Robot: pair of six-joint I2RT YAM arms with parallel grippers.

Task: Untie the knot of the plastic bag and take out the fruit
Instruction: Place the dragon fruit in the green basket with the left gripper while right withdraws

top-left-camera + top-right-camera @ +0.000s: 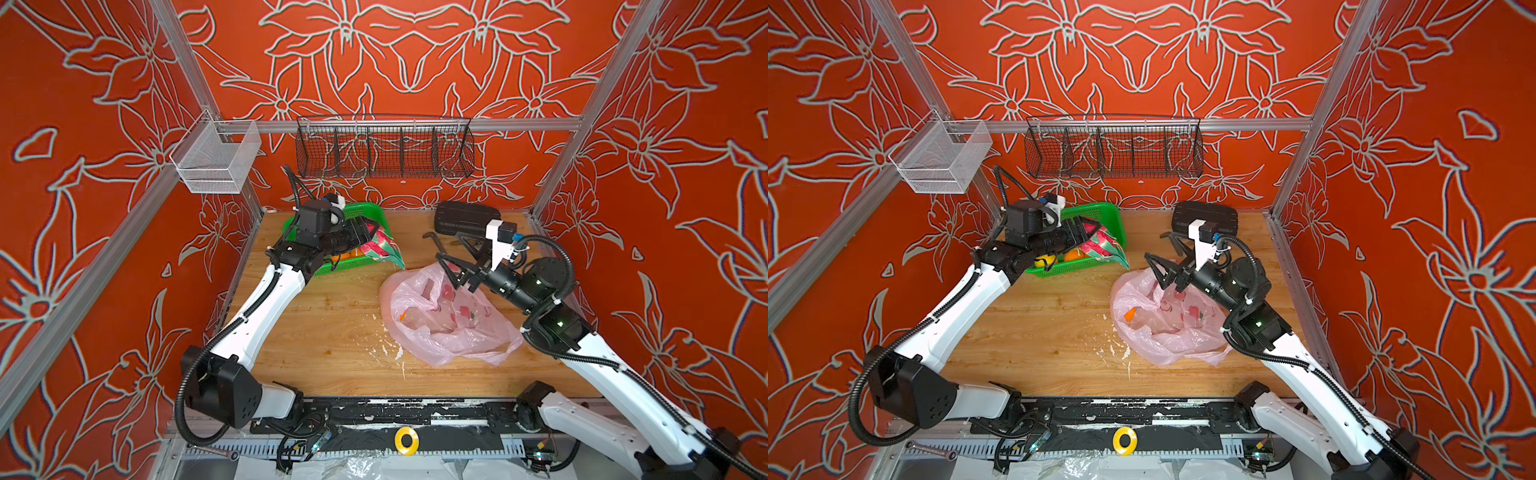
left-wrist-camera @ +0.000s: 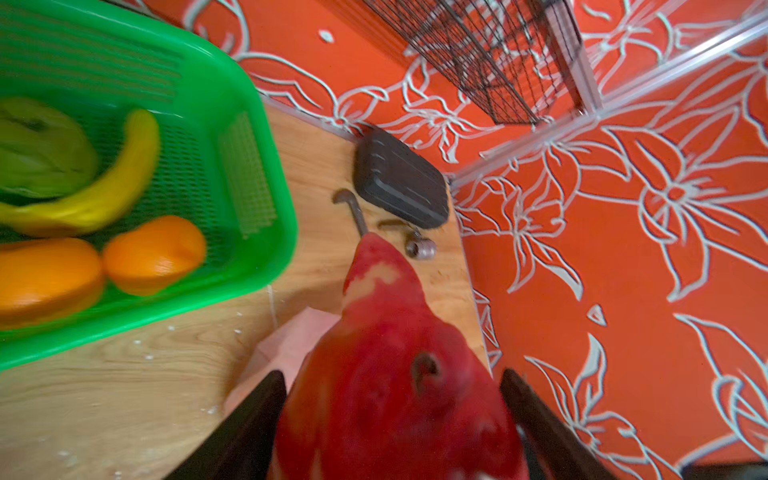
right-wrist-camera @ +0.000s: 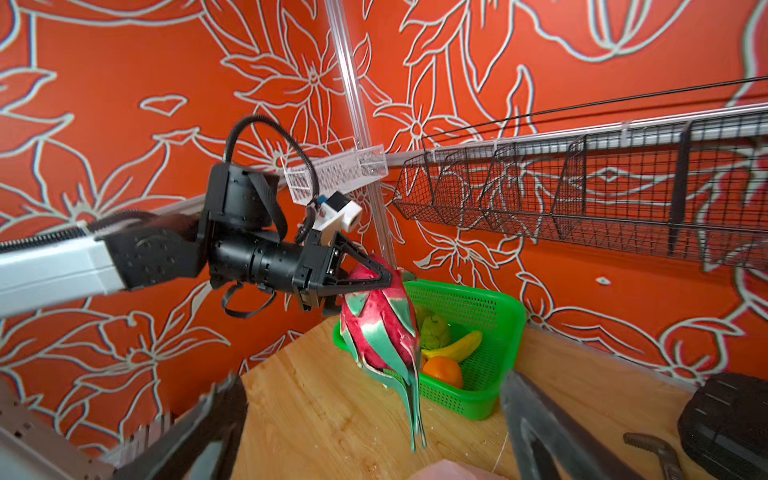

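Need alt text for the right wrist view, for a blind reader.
The left gripper holds a pink-and-green dragon fruit at the edge of a green basket containing a banana, an orange and a green fruit. The right gripper stands open in the foreground.

bag (image 1: 451, 332): pink, red prints | dragon fruit (image 3: 380, 332): pink-red, green scales | basket (image 3: 469, 401): green | banana (image 2: 124, 174): yellow | walls (image 1: 685, 124): orange-red, white flowers

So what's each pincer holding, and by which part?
The left pincer grips the dragon fruit by its upper end; the right pincer is open and empty.
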